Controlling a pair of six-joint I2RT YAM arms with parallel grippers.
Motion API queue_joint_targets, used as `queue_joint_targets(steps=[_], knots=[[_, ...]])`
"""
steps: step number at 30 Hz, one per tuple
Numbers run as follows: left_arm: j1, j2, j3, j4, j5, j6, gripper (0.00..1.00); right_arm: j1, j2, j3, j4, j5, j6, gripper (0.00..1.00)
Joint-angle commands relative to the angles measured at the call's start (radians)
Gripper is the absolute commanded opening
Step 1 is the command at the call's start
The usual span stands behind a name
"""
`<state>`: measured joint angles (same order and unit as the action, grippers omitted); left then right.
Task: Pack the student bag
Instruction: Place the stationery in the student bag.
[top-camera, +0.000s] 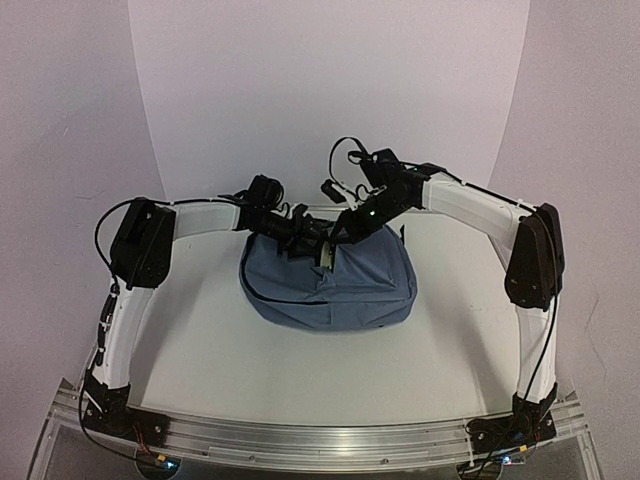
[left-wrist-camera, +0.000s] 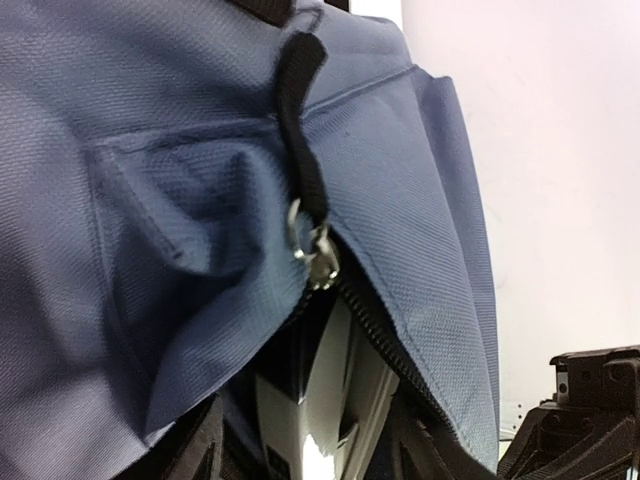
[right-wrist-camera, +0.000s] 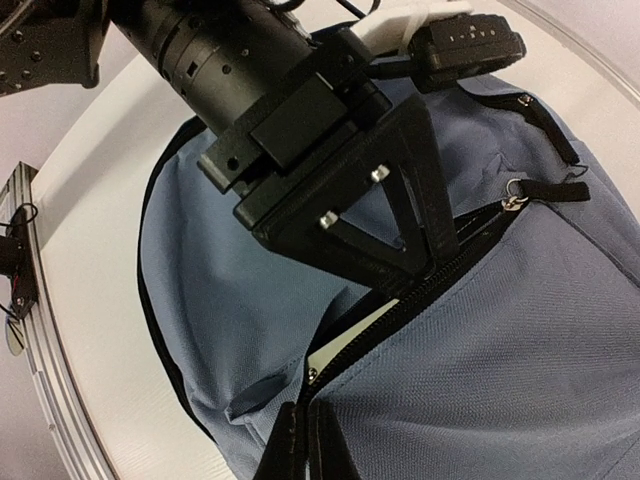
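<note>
The slate-blue student bag (top-camera: 330, 288) lies in the middle of the table with its main zipper partly open. My left gripper (top-camera: 318, 252) reaches into that opening from the left. In the left wrist view its fingers (left-wrist-camera: 190, 450) stand apart inside the bag (left-wrist-camera: 150, 150), with a white flat object (left-wrist-camera: 320, 410) held between them below the metal zipper slider (left-wrist-camera: 315, 250). My right gripper (right-wrist-camera: 306, 432) is shut on the bag's edge (right-wrist-camera: 520, 330) at the zipper's end, just below a small slider (right-wrist-camera: 313, 374). The left gripper's black frame (right-wrist-camera: 390, 220) dips into the gap, where the white object (right-wrist-camera: 350, 340) shows.
The white table (top-camera: 200, 340) spreads round the bag, with a curved white backdrop (top-camera: 330, 90) behind. Both arms cross over the bag's far edge. Part of the right arm (left-wrist-camera: 590, 400) sits close beside the bag in the left wrist view. An aluminium rail (top-camera: 320, 435) marks the near edge.
</note>
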<state>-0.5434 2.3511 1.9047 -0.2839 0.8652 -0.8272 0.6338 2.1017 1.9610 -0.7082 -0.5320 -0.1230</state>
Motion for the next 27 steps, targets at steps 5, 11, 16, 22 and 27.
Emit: queue_joint_targets(steps=[5,11,16,22,27], knots=[[0.0,-0.123,-0.071,-0.023,-0.023,0.061,0.35,0.02,-0.049,-0.002,0.015,-0.083,-0.007,0.0],[-0.022,-0.122,-0.107,0.114,0.087,0.009,0.2,0.02,-0.038,0.008,0.016,-0.076,-0.002,0.0],[-0.049,-0.058,-0.048,0.168,0.15,-0.016,0.12,0.02,-0.022,0.044,0.016,-0.074,0.005,0.0],[-0.077,0.037,0.096,0.195,0.209,-0.028,0.08,0.02,-0.017,0.045,0.015,-0.083,0.007,0.0],[-0.076,0.012,0.076,0.142,0.172,0.01,0.12,0.019,-0.029,0.015,0.017,-0.076,0.005,0.0]])
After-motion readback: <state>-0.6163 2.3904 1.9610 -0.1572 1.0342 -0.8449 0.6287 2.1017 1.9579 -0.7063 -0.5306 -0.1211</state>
